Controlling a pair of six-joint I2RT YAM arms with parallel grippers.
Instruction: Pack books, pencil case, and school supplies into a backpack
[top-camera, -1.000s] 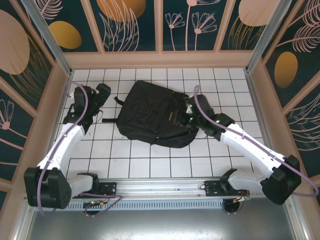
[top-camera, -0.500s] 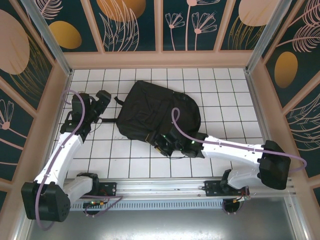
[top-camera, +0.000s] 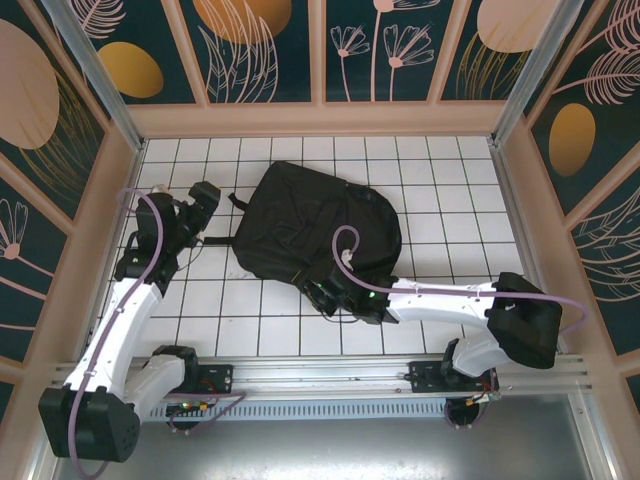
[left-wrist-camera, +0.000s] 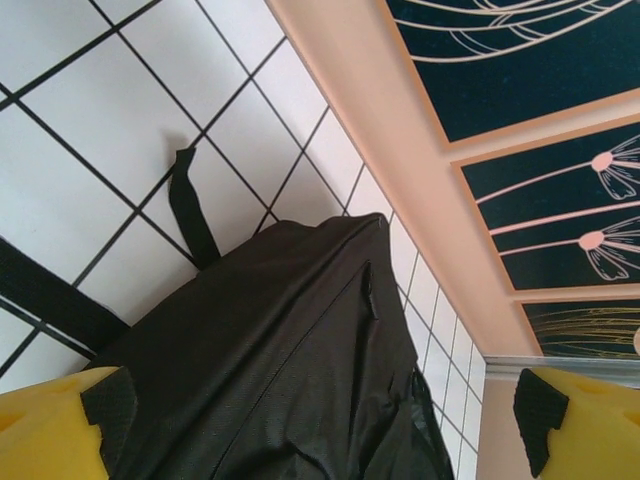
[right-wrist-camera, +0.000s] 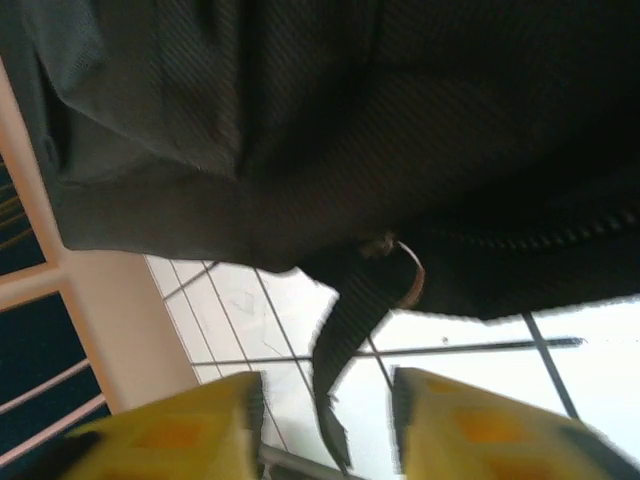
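Note:
The black backpack (top-camera: 300, 225) lies flat in the middle of the tiled table. My left gripper (top-camera: 207, 197) hovers at its left side, jaws wide open with nothing between them; its wrist view looks along the backpack's fabric (left-wrist-camera: 280, 350) past the gripper (left-wrist-camera: 325, 425). My right gripper (top-camera: 322, 295) is low at the backpack's near edge. Seen from the right wrist, a black strap (right-wrist-camera: 345, 330) hangs from the backpack (right-wrist-camera: 300, 120) into the gap of the open gripper (right-wrist-camera: 325, 420), touching neither finger. The books, pencil case and school supplies are out of view.
A thin strap (top-camera: 215, 240) trails left from the backpack onto the tiles, seen also as a strap (left-wrist-camera: 190, 215) from the left wrist. A tan ring (right-wrist-camera: 412, 285) sits by the hanging strap. Beige walls (left-wrist-camera: 400, 150) ring the table; a metal rail (top-camera: 320, 375) runs along the near edge.
My right arm has swung from the backpack's right side down to its near edge, and its jaws widened and then narrowed. The left arm has shifted slightly.

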